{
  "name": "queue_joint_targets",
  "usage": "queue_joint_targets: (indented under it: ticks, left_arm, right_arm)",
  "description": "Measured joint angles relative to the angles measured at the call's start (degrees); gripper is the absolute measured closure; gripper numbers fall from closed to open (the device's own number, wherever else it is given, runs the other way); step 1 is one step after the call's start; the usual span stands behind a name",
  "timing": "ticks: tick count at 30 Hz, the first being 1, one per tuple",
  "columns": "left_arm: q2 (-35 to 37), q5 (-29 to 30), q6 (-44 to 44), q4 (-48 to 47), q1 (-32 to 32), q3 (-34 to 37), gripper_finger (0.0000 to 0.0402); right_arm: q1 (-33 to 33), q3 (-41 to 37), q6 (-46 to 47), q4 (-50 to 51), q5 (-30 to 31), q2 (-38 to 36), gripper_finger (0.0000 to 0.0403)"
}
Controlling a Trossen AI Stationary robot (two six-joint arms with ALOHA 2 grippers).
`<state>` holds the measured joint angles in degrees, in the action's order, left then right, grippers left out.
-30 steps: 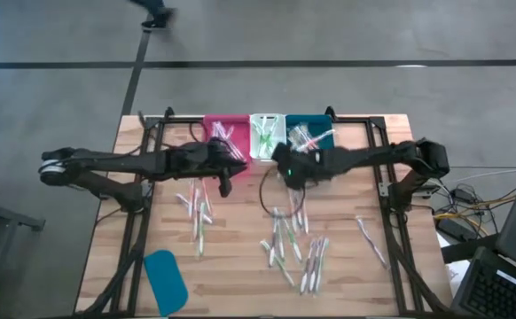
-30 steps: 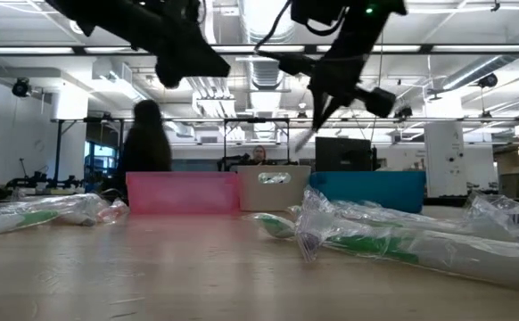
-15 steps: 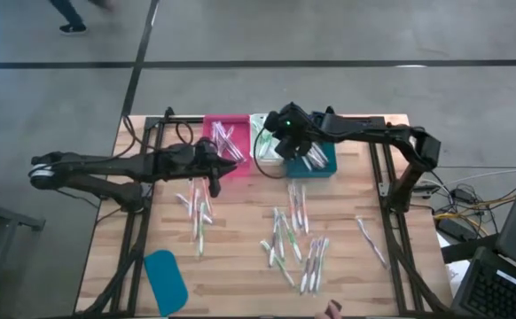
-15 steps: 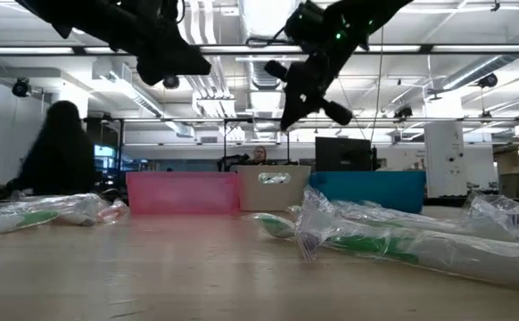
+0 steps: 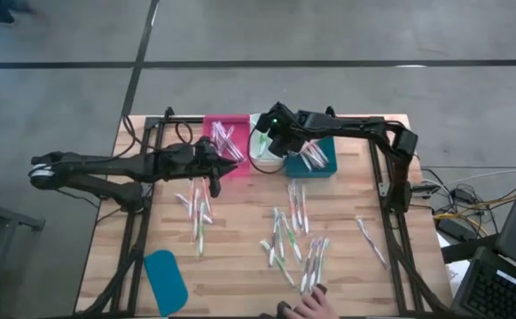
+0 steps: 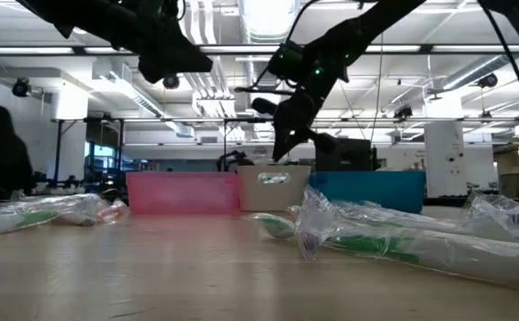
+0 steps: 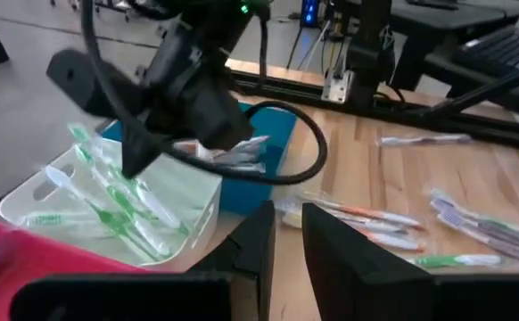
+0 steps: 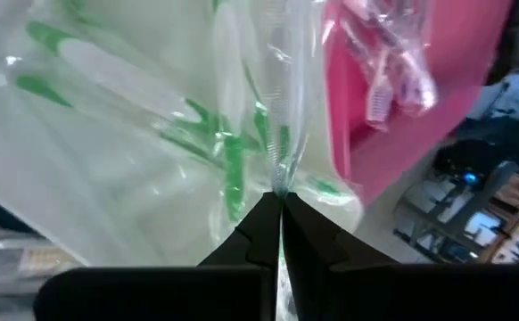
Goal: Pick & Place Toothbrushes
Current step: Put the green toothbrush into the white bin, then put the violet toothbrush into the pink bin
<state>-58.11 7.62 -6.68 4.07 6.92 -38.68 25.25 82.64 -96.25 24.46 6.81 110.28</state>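
A pale wooden table (image 5: 240, 266) fills the overhead view, with two dark robot arms reaching in from nine and three o'clock. At twelve o'clock along its far edge sit three open plastic bins in a row: a pink bin (image 5: 226, 137), a white bin (image 5: 261, 137) and a teal bin (image 5: 313, 156). Each already holds some thin, plastic-wrapped toothbrushes (image 5: 293, 239), sorted by accent colour. Many more lie scattered across the table from the centre toward five o'clock, with a smaller cluster toward eight o'clock, so the sorting looks partly done with plenty left. A flat teal rounded lid (image 5: 165, 279) rests at seven o'clock. A person's hand (image 5: 311, 307) shows at the six o'clock edge.

The right arm stretches across to twelve o'clock, its right gripper (image 8: 279, 207) pointing down over the white bin. Its fingers are pinched tight on the clear wrapper of a green-accented toothbrush (image 8: 233, 169) hanging into that bin, apparently about to be let go.

The left arm reaches level toward the centre, its left gripper (image 5: 215, 184) hovering near the pink bin's front edge. Its fingers stand slightly apart, and whether they hold anything cannot be told.
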Motion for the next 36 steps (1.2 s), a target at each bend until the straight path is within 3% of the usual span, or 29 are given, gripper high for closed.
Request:
queue_joint_targets:
  ticks: [6,13,19,25,31,36]
  left_arm:
    - [0.0,0.0,3.0,0.3,0.0,0.1,0.0339]
    - [0.0,0.0,3.5,0.4,0.0,0.1,0.0339]
    - [0.0,0.0,3.5,0.4,0.0,0.1,0.0339]
    - [0.0,0.0,3.5,0.5,0.1,0.4,0.0339]
    - [0.0,0.0,3.5,0.5,0.1,0.5,0.0339]
    - [-0.1,0.0,4.7,0.4,0.1,0.5,0.0339]
  right_arm:
    - [0.9,1.4,1.9,0.1,0.2,3.4,0.0386]
    - [1.3,3.7,7.7,0.1,0.2,4.9,0.0342]
    - [1.3,4.1,10.0,0.9,0.5,2.9,0.0299]
    - [-0.5,4.1,11.7,9.2,5.6,-2.3,0.0279]
    - [-3.1,4.0,22.0,14.0,5.3,-8.9,0.0299]
    - [-5.7,4.0,43.2,14.7,5.3,-13.2,0.0337]
